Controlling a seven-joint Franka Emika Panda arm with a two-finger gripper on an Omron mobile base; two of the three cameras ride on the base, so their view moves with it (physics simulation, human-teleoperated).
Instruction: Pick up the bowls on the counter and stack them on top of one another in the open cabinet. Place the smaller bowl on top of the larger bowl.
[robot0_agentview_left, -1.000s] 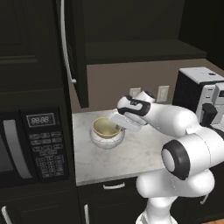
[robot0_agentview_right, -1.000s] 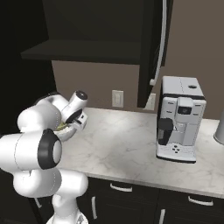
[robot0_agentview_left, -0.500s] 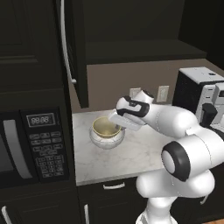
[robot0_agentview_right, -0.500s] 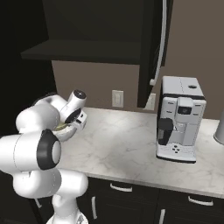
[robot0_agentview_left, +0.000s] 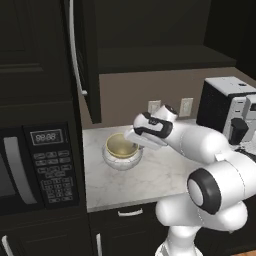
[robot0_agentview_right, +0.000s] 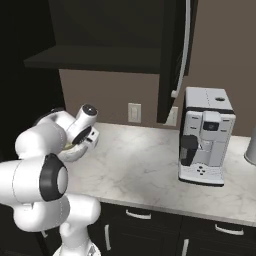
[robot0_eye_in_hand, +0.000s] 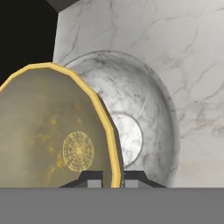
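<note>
Claw (robot0_eye_in_hand: 109, 177) pinches the smaller bowl's (robot0_eye_in_hand: 57, 131) rim, seemingly just above the larger bowl (robot0_eye_in_hand: 144, 109).

The smaller bowl (robot0_agentview_left: 121, 145) is seen over the larger bowl (robot0_agentview_left: 122, 159), which rests on the counter (robot0_agentview_left: 150, 175) toward its left end, beside the microwave (robot0_agentview_left: 35, 165) and below the open cabinet (robot0_agentview_left: 150, 55). In the hand view the smaller bowl (robot0_eye_in_hand: 57, 131) is pinched at its rim between the fingertips of the gripper (robot0_eye_in_hand: 113, 179) and partly covers the larger bowl (robot0_eye_in_hand: 144, 113) behind it. The coffee machine (robot0_agentview_right: 205, 135) is placed well apart from the bowls, far to the right on the counter (robot0_agentview_right: 145, 170), with wall outlets (robot0_agentview_right: 133, 112) behind on the wall between them.
</note>
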